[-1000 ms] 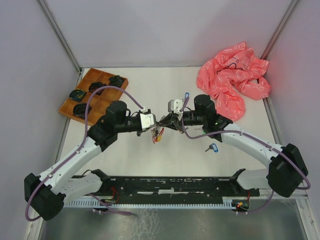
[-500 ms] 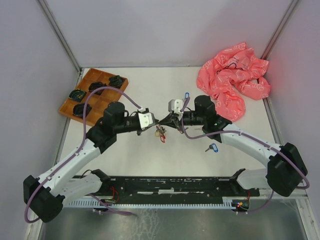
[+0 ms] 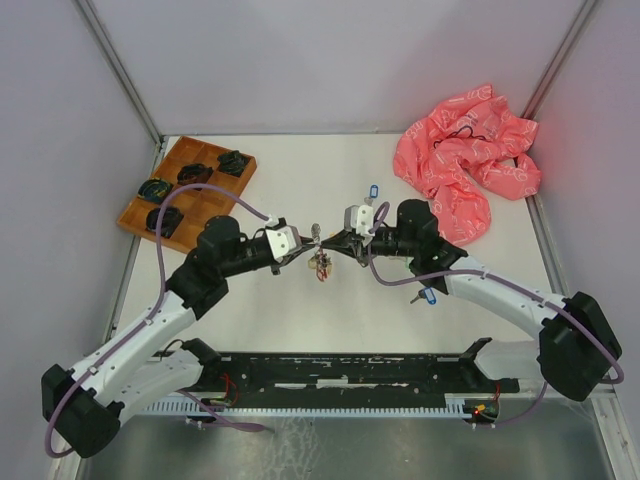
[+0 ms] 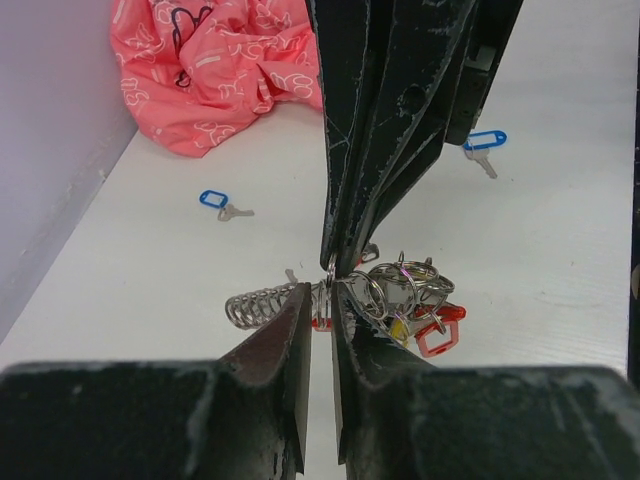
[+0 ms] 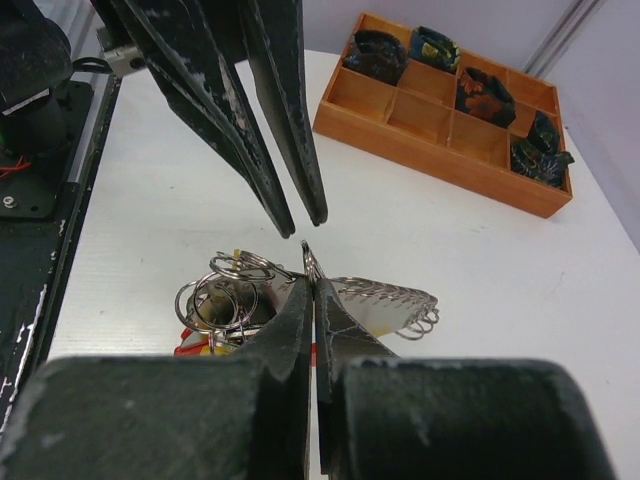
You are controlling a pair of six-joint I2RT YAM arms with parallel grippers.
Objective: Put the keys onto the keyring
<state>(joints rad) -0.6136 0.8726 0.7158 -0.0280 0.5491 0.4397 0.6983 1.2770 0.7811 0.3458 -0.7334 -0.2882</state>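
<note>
Left claw point(image 3: 306, 243): mine, reaching in from the left over the middle of the table point(image 3: 280, 310).
Right claw point(image 3: 328, 241): mine, reaching in from the right, tip to tip with the left.
Grip: both claws are closed.
Keyring point(image 3: 321, 265): a silvery cluster with red bits, just below where my tips meet.
Blue-tagged key point(image 3: 373, 190): beside my right wrist.
Second blue-tagged key point(image 3: 425, 296): by my right forearm.
Pink cloth point(image 3: 465, 160): bunched in the far right corner.
Wooden tray point(image 3: 188, 153): far left, with dark items in some compartments.
</note>
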